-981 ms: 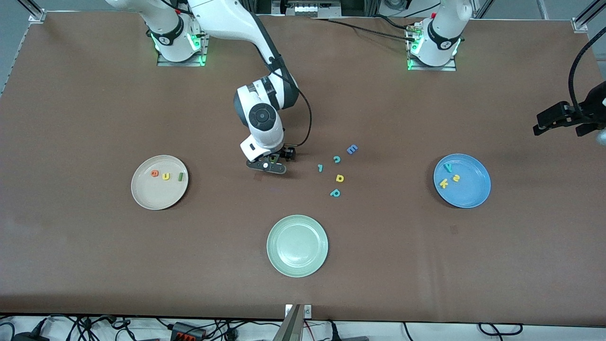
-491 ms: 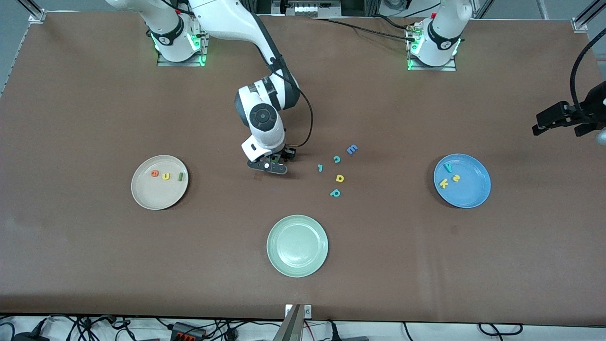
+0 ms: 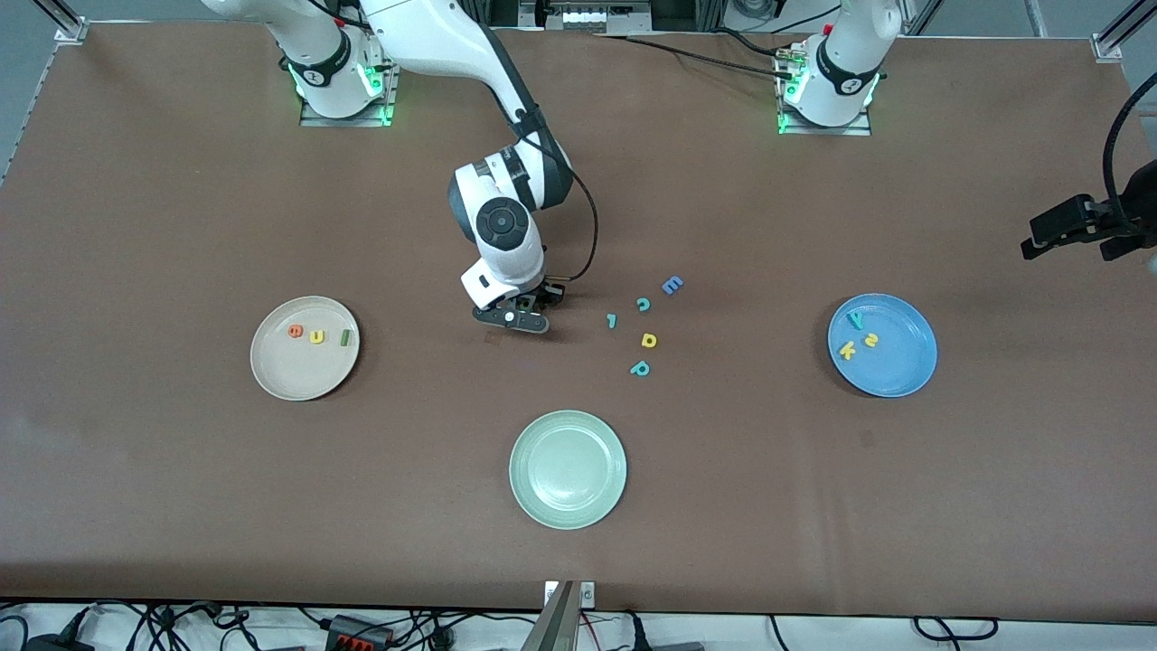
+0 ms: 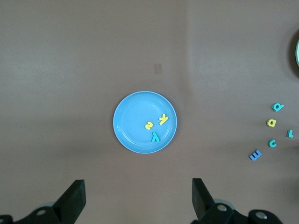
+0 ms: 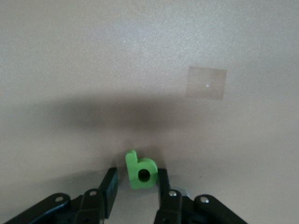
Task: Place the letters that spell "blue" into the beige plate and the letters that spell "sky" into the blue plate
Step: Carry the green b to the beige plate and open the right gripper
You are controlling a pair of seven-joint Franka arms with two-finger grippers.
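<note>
Right gripper [image 5: 135, 186] narrowed around light green b [image 5: 140, 171], one finger touching, b hidden in front view, left gripper [image 4: 138, 198] wide open over blue plate [image 4: 128, 135], holding still.

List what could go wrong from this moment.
1. The right claw is at the table around the light green b; the small letter could tip or squirt out as the fingers pinch.
2. The beige plate already holds e, u and l, so dropping the b there could knock them.
</note>
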